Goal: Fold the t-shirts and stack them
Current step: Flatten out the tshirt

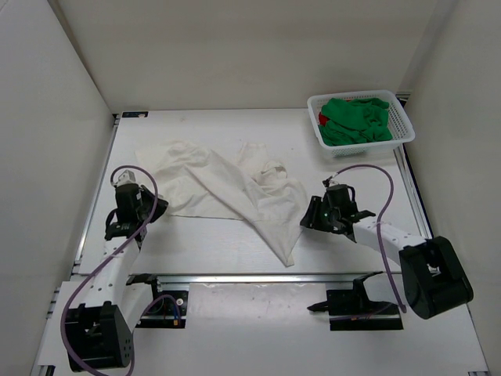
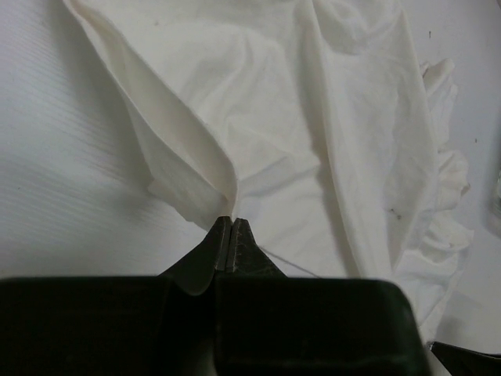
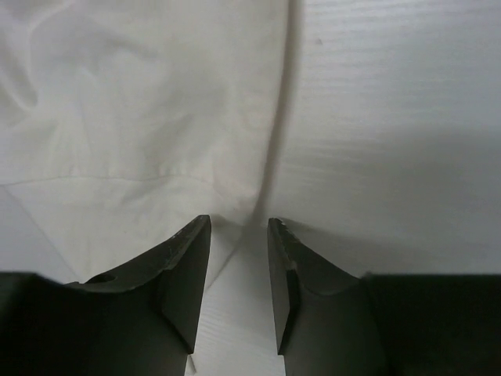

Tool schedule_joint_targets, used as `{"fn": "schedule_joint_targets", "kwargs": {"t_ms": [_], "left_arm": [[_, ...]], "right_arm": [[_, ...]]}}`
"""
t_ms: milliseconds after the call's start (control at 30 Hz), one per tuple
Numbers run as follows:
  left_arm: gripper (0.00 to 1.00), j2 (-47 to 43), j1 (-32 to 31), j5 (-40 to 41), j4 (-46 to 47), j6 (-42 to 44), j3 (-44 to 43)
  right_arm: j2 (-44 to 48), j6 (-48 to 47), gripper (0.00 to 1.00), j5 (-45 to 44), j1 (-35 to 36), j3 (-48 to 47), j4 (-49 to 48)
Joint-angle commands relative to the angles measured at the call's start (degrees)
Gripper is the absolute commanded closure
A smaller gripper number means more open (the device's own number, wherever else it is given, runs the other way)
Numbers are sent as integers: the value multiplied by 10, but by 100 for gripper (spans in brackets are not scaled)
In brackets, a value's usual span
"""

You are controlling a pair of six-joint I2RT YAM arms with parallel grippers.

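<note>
At the centre of the table [image 1: 196,243] the cream-white t-shirt [image 1: 227,184] lies rumpled, so your left gripper [image 2: 232,223] pinches its 8 o'clock edge shut while your right gripper [image 3: 239,227] hangs open at 4 o'clock, probably to spread it.

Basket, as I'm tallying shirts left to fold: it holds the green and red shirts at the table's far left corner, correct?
No: the basket is at the far right corner, per the top external view. It does hold the green shirt and red shirt.
</note>
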State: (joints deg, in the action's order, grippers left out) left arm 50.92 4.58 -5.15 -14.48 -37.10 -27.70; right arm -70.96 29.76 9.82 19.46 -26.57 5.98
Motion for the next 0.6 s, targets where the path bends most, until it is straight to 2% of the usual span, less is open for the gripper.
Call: {"fn": "schedule_joint_targets", "kwargs": {"t_ms": [0, 33, 100, 133, 200, 267, 533, 567], "left_arm": [[100, -7, -10, -9, 13, 0, 5], [100, -8, -9, -8, 16, 0, 5], [100, -6, -10, -10, 12, 0, -2], [100, -3, -7, -10, 16, 0, -7], [100, 8, 2, -15, 23, -6, -19], [100, 23, 15, -31, 25, -15, -44], [100, 64, 89, -77, 44, -43, -123], [100, 73, 95, -79, 41, -45, -140]], "right_arm": [[-46, 12, 66, 45, -14, -8, -82], [-65, 10, 71, 47, -16, -14, -82], [-93, 16, 96, 67, -28, -48, -104], [-108, 20, 100, 69, -31, -59, -107], [-117, 36, 100, 108, -41, -94, -128], [-103, 36, 100, 104, -22, -148, -120], [-4, -29, 100, 27, 175, -268, 82], [8, -33, 100, 31, 182, -288, 102]]}}
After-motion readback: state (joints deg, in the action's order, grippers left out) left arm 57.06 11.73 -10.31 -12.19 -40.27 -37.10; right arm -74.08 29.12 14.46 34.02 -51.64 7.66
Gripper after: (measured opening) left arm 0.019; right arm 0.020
